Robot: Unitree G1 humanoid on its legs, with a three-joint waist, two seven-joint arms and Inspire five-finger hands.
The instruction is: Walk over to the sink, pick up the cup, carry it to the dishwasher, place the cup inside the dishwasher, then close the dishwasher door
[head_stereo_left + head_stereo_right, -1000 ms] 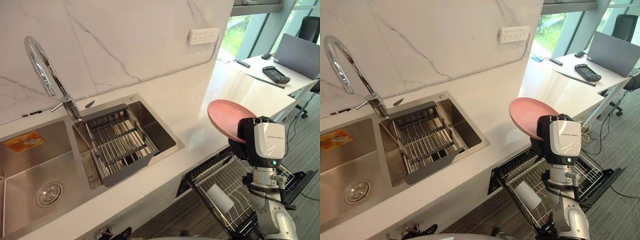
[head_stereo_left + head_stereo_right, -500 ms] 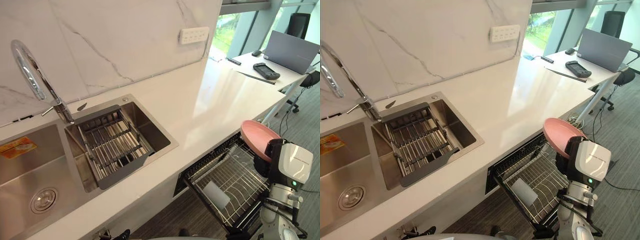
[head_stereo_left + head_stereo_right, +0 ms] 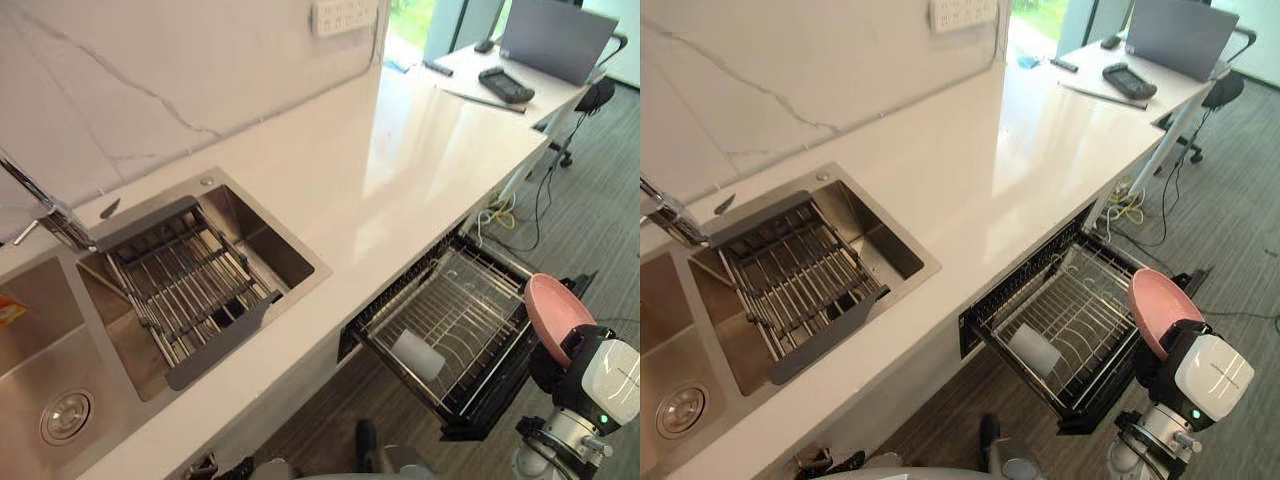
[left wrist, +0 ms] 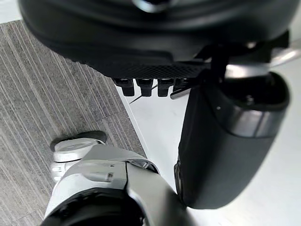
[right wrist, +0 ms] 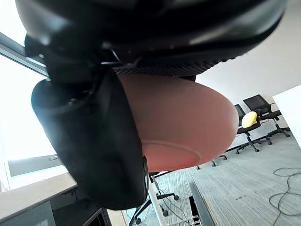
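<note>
1. The right hand is clamped on the rim of a pink plate, thumb across its underside. The task names a cup, but the hand carries this plate.
2. The plate hangs above and just beside the outer corner of the pulled-out dishwasher rack.
3. Recommended: bring the plate inward over bare rack wires, keep it edge-on, lower until it rests, then release.
4. Keep clear of the white cup-like cylinder lying in the rack's near part. Whether it is the cup cannot be confirmed.
5. The sink lies well apart, across the counter.
6. Hidden: the right hand's fingers behind the plate, and the door beneath the rack.
7. The left hand shows no object; its state cannot be told.
</note>
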